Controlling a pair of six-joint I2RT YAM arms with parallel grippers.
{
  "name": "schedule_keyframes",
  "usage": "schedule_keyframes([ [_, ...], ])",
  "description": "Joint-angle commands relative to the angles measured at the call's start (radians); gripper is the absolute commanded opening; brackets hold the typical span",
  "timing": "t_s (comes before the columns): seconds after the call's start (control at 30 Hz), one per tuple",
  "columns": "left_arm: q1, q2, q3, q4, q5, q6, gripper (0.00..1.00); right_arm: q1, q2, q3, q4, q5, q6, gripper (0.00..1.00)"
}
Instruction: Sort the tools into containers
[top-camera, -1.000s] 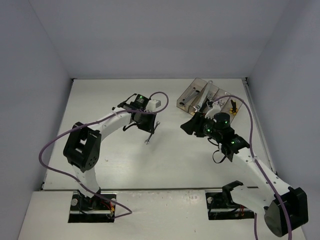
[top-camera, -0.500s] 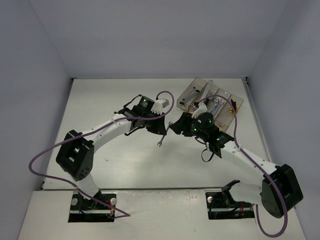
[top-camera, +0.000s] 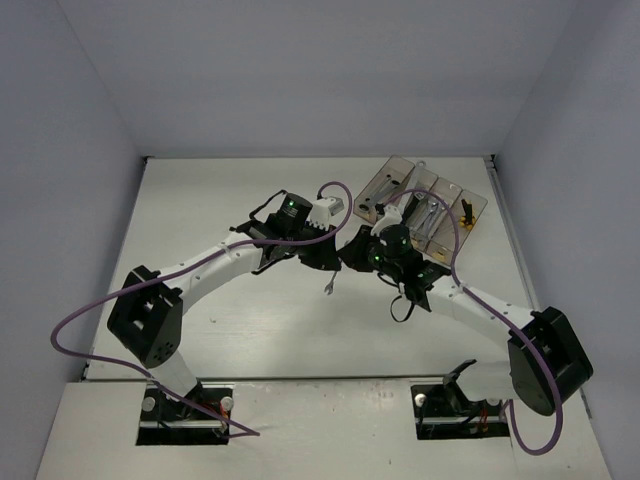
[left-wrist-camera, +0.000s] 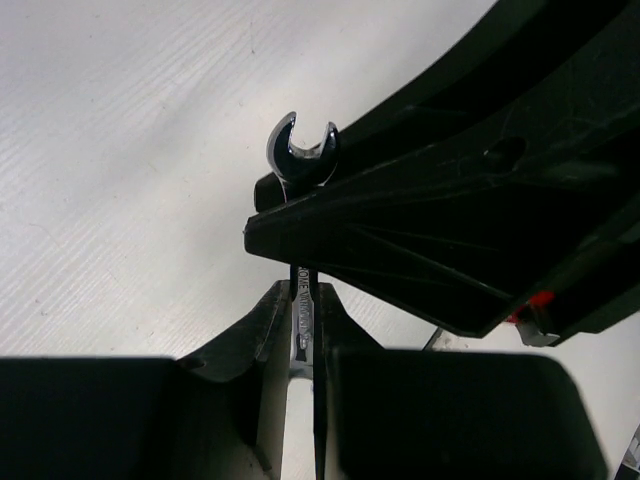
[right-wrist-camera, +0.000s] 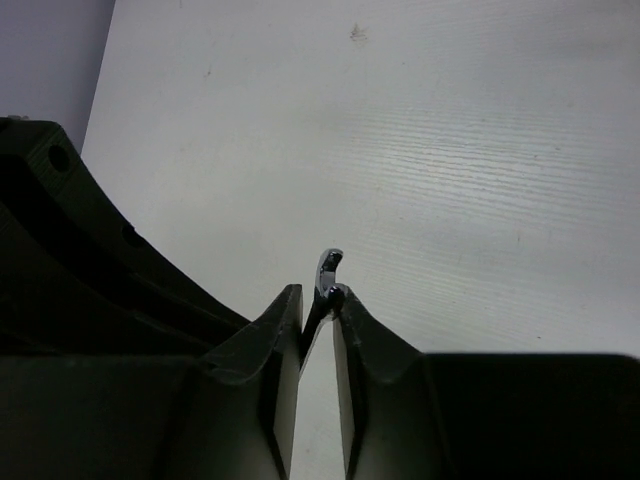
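Left gripper (left-wrist-camera: 303, 300): jaws pinch the shaft of a slim silver metal open-end wrench (left-wrist-camera: 303, 150); its forked head juts past the jaw tips.
Right gripper (right-wrist-camera: 318, 300): jaws clamp what looks like the same wrench (right-wrist-camera: 328, 268), seen edge-on at their tips.
Containers: four joined translucent smoky-brown plastic bins (top-camera: 385, 178) lie just beyond the right jaws, holding silver wrenches (top-camera: 430, 212) and a yellow-and-black-handled driver (top-camera: 466, 214).
Table: the white table (top-camera: 200, 200) lies beneath both jaws.
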Motion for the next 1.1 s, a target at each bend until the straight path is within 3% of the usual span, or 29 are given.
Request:
schedule_keyframes([
  [0.0, -0.008, -0.051, 0.011, 0.069, 0.007, -0.009, 0.00, 0.009, 0.003, 0.058, 0.083, 0.042, -0.013, 0.03],
  [0.03, -0.008, -0.051, 0.010, 0.067, -0.007, -0.006, 0.01, 0.008, 0.001, 0.059, 0.082, 0.045, -0.017, 0.01],
  [0.1, -0.008, -0.052, 0.011, 0.055, -0.039, 0.001, 0.20, 0.006, -0.001, 0.064, 0.080, 0.066, -0.027, 0.00],
  [0.13, -0.008, -0.053, 0.015, 0.045, -0.064, 0.008, 0.31, 0.003, -0.003, 0.067, 0.076, 0.071, -0.036, 0.00],
  [0.2, -0.007, -0.064, 0.026, 0.014, -0.108, 0.029, 0.62, -0.012, -0.010, 0.088, 0.052, 0.096, -0.057, 0.00],
  [0.23, -0.008, -0.070, 0.033, -0.006, -0.134, 0.040, 0.69, -0.016, -0.015, 0.091, 0.033, 0.098, -0.068, 0.00],
  [0.47, 0.012, -0.218, 0.059, -0.194, -0.502, 0.172, 0.73, -0.336, -0.039, 0.251, -0.156, 0.026, -0.185, 0.00],
  [0.53, 0.018, -0.280, 0.041, -0.216, -0.609, 0.204, 0.74, -0.486, 0.010, 0.338, -0.210, -0.018, -0.227, 0.00],
  [0.7, 0.025, -0.443, -0.039, -0.237, -0.736, 0.279, 0.76, -0.664, 0.205, 0.504, -0.261, -0.103, -0.274, 0.00],
  [0.93, 0.038, -0.667, -0.255, -0.144, -0.957, 0.338, 0.82, -0.718, 0.474, 0.673, -0.267, -0.085, -0.276, 0.01],
  [1.07, 0.056, -0.738, -0.290, -0.101, -1.005, 0.369, 0.84, -0.719, 0.574, 0.732, -0.267, -0.078, -0.267, 0.10],
])
